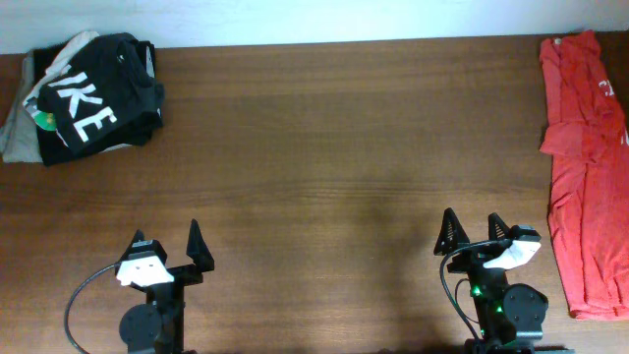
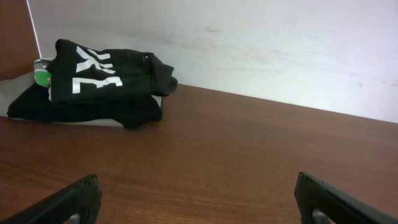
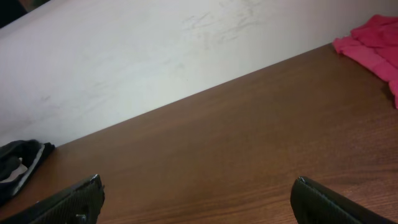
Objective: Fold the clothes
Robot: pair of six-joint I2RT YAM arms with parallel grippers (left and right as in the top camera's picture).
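The clothes, a red-orange T-shirt (image 1: 587,167), lie loosely folded in a long strip along the table's right edge; a corner of the T-shirt (image 3: 373,46) shows at the top right of the right wrist view. My right gripper (image 1: 473,233) stands open near the front edge, left of the shirt and apart from it. At the front left, my left gripper (image 1: 165,244) is open too, with only bare wood between its fingers. The left gripper (image 2: 198,193) and the right gripper (image 3: 198,193) show wide-spread black fingers in their wrist views.
A black garment with big white letters (image 1: 98,93) sits on a grey-beige garment (image 1: 18,133) at the back left corner, also seen as the black pile (image 2: 99,78). The wooden table (image 1: 324,147) ends at a white wall (image 2: 261,43) behind.
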